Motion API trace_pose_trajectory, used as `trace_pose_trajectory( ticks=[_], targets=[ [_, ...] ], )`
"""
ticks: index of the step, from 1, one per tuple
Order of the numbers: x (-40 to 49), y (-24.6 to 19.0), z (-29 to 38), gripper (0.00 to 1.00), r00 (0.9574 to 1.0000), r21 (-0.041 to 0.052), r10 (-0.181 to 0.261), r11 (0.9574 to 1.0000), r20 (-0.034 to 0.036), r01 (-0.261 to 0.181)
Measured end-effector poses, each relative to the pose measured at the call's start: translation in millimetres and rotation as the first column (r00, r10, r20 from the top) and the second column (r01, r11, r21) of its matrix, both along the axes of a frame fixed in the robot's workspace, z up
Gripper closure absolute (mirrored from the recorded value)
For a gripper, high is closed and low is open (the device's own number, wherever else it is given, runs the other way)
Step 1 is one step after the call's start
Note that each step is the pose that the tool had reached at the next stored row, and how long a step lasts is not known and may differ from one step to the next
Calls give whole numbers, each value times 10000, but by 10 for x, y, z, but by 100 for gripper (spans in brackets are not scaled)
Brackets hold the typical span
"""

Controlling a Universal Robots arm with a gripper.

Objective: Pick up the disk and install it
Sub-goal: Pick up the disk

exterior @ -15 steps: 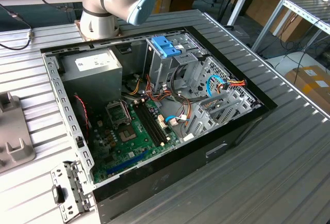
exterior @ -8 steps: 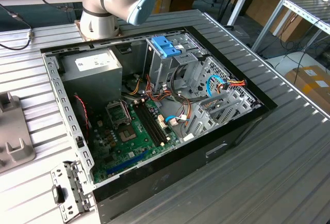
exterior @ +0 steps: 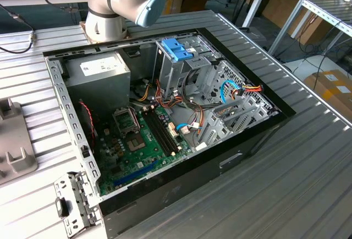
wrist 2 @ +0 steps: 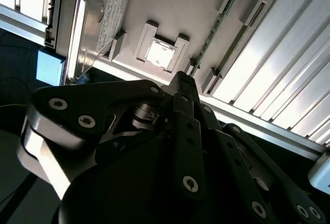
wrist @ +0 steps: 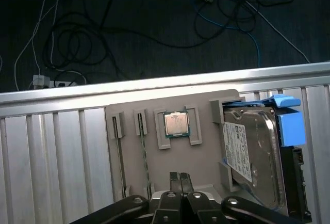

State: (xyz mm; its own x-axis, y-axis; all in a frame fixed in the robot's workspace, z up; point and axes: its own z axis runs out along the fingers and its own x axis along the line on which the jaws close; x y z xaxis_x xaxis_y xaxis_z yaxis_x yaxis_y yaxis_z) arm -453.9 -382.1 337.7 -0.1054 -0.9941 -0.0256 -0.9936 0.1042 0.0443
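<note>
The disk (wrist: 252,152) is a silver-grey hard drive with a pale label and a blue bracket (wrist: 286,122). It lies flat in a slot of a grey holder tray (wrist: 201,102) on the ribbed metal table. In the second wrist view the disk (wrist 2: 100,22) sits at the tray's far end. My gripper (wrist: 179,178) hovers above the tray's edge, closer to the middle of the tray than to the disk and well apart from the disk. Its black fingers (wrist 2: 186,87) are shut together with nothing between them.
A processor chip (wrist: 176,123) and a memory stick (wrist: 144,157) also lie in the tray. In the exterior view an open computer case (exterior: 264,134) lies on the table with its motherboard (exterior: 137,140), a grey power-supply box (exterior: 99,76) and a drive cage with a blue latch (exterior: 179,49). Cables trail on the dark floor (wrist: 129,28).
</note>
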Motion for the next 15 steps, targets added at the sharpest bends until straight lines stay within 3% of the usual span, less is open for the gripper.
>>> trace_pose_trajectory(
  ticks=[5, 7, 8, 10, 11, 15],
  targets=[
    [0, 0, 0, 90, 10000, 0, 2, 10000, 0, -2],
    [0, 0, 0, 77, 10000, 0, 4, 10000, 0, -4],
    [0, 0, 0, 77, 10000, 0, 4, 10000, -1, -4],
    [0, 0, 0, 65, 10000, 0, 5, 10000, 0, -5],
    [0, 0, 0, 65, 10000, 0, 6, 10000, 0, -6],
    [0, 0, 0, 46, 10000, 0, 7, 10000, 0, -7]
  ],
)
